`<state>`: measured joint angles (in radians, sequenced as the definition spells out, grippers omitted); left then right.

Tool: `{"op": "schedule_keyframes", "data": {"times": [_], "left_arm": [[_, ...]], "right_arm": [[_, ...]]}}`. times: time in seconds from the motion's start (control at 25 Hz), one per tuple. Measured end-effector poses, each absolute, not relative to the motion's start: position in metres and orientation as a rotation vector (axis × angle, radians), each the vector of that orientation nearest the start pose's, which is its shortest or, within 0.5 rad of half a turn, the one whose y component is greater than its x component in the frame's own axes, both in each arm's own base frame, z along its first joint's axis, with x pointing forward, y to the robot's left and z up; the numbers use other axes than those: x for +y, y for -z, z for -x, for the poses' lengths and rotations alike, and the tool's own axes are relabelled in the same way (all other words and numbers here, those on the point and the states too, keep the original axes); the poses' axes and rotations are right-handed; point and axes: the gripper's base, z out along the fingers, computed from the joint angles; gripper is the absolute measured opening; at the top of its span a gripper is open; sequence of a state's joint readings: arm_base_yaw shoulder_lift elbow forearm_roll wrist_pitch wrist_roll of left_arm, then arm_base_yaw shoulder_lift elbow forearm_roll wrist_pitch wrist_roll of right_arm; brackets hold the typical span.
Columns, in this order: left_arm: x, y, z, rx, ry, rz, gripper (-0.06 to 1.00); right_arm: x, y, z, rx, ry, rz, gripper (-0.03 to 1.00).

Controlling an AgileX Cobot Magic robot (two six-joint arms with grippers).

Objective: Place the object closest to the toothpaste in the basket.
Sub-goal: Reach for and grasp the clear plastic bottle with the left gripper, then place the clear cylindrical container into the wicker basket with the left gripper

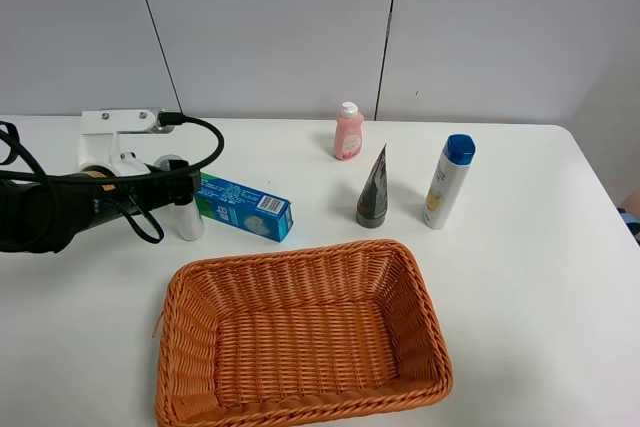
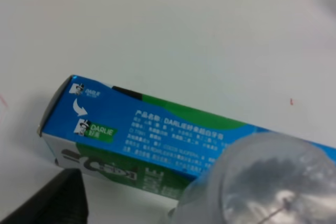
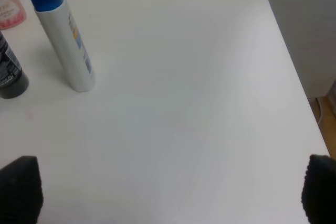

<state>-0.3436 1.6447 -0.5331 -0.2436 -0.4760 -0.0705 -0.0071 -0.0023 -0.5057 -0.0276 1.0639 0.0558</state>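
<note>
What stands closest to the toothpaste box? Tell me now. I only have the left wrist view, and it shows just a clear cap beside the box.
Observer: The high view shows a small white bottle standing upright right beside the left end of the toothpaste box. No other object is as near.
Operator: Give me the basket's position.
Observer: The basket sits in front of the box, on the side nearer the camera.
</note>
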Motion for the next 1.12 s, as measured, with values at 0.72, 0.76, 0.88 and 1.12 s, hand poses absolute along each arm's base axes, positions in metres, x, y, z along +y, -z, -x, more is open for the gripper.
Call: {"op": "schedule_keyframes", "data": {"times": [0.72, 0.76, 0.88, 1.12], "left_arm": [[-0.085, -0.194, -0.267, 1.956, 0.352, 0.064, 0.43], [-0.085, -0.204, -0.264, 1.921, 0.361, 0.05, 0.43], [-0.082, -0.239, -0.25, 1.821, 0.393, 0.018, 0.43], [-0.078, -0.289, -0.221, 1.874, 0.36, -0.139, 0.43]], "right_arm": [[-0.002, -0.279, 0.006, 2.038, 0.003, -0.066, 0.99], [-0.002, -0.279, 0.006, 2.038, 0.003, -0.066, 0.99], [-0.002, -0.279, 0.006, 2.038, 0.003, -0.066, 0.99], [-0.002, -0.279, 0.006, 2.038, 0.003, -0.066, 0.99]]}}
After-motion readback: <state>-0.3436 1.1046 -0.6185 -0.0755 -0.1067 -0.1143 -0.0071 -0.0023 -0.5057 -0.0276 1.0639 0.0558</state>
